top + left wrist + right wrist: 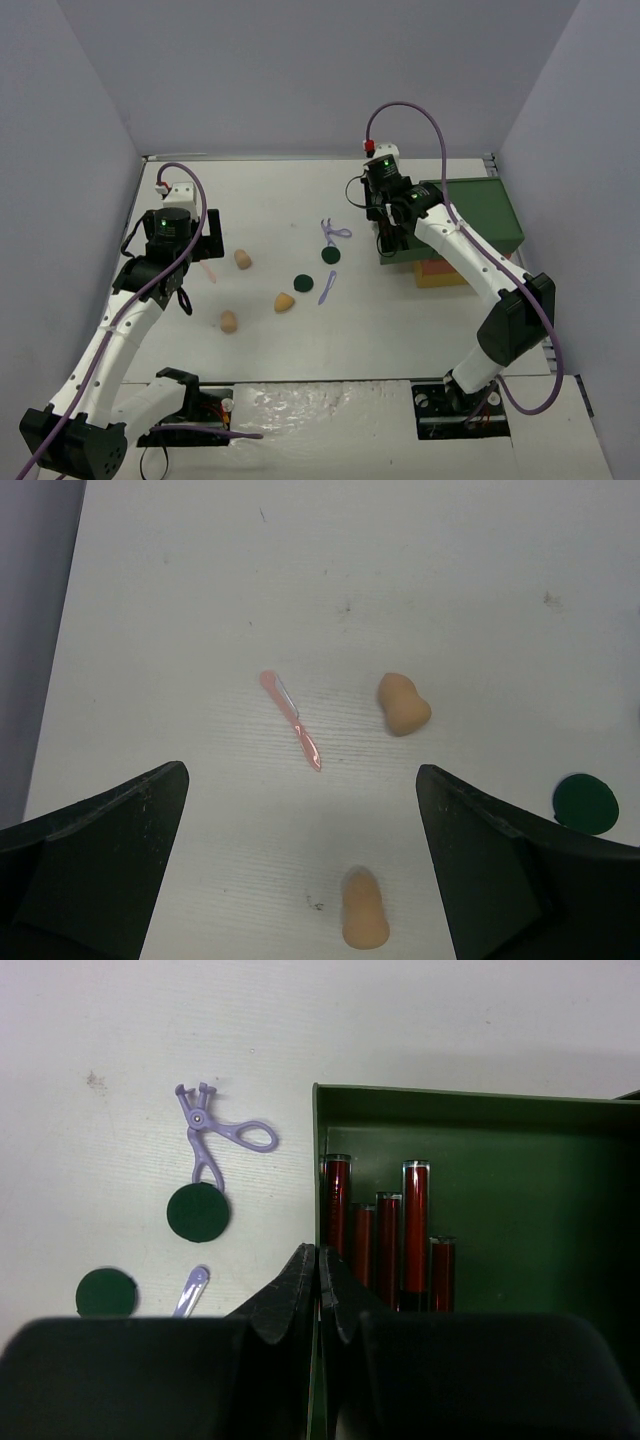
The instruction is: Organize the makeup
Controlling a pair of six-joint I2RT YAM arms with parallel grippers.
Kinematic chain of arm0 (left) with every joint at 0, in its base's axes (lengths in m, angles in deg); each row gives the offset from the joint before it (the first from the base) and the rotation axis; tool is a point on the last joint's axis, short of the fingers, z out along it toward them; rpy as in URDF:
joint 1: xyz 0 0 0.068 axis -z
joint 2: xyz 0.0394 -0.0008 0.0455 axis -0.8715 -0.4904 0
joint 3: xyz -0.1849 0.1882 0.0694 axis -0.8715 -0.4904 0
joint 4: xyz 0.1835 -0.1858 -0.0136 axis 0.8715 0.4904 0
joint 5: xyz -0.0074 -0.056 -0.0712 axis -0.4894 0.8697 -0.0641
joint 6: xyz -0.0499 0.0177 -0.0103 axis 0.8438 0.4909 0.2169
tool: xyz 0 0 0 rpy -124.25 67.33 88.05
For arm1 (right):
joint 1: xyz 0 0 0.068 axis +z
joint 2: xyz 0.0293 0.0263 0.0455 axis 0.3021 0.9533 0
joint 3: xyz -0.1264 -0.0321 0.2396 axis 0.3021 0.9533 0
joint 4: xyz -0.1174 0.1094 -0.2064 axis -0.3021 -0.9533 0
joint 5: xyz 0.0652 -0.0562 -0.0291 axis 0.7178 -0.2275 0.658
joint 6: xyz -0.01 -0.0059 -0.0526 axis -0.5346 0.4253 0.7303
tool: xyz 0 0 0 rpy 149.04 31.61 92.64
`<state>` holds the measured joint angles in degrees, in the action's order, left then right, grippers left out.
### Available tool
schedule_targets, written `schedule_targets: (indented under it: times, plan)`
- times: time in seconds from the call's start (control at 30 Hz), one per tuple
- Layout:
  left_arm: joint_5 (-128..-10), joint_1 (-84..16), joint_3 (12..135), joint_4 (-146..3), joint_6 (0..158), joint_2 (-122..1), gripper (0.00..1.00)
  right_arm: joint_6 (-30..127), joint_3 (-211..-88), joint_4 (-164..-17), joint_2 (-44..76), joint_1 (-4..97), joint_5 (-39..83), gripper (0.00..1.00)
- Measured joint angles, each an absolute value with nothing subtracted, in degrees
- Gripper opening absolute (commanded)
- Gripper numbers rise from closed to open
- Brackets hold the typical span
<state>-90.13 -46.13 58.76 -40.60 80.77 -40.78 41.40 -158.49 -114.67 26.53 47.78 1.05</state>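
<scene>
Three tan sponges [242, 259] [285, 301] [229, 320] lie left of centre, and a pink stick [292, 720] lies beside them. My left gripper [300, 777] hovers open above the table with the pink stick just ahead, one sponge [403, 703] beyond and another sponge [364, 910] below. Two dark green discs [197, 1212] [106, 1292], a lilac scissor-like tool [215, 1138] and a lilac stick [190, 1291] lie mid-table. Several dark red sticks [415, 1230] stand inside the green box [530, 1160]. My right gripper [318, 1255] is shut, its tips pinching the box's left wall.
The green-topped box [470, 215] with orange and yellow layers under it stands at the right, near the side wall. Grey walls enclose the white table on the left, back and right. A green disc [586, 803] shows at the right of the left wrist view.
</scene>
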Motion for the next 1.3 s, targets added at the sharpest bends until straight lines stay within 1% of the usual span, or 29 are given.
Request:
schedule_targets:
  times: [0.57, 0.8, 0.87, 1.0, 1.13, 1.17, 1.3]
  plan:
    - [-90.1, -46.1, 58.8, -40.6, 80.8, -40.8, 0.97, 42.1, -158.5, -115.6, 25.2, 42.1, 1.0, 0.0]
    - [-90.1, -46.1, 58.8, -40.6, 80.8, -40.8, 0.97, 42.6, -158.1, -115.9, 24.5, 38.3, 1.0, 0.0]
    - [-90.1, -46.1, 58.8, -40.6, 80.8, -40.8, 0.97, 43.0, -157.7, -116.0, 23.9, 37.4, 1.0, 0.02]
    - [-90.1, -46.1, 58.8, -40.6, 80.8, -40.8, 0.97, 43.6, -157.1, -116.0, 23.2, 36.3, 0.8, 0.27]
    - [-90.1, -46.1, 58.8, -40.6, 80.8, -40.8, 0.97, 44.0, -157.1, -116.4, 22.4, 36.3, 1.2, 0.46]
    - [-90.1, -46.1, 58.8, -40.6, 80.8, -40.8, 0.97, 44.1, -157.1, -116.5, 22.2, 36.3, 1.4, 0.49]
    - [-90.1, -46.1, 58.8, -40.6, 80.8, -40.8, 0.97, 44.2, -158.4, -117.0, 21.3, 38.8, 1.6, 0.67]
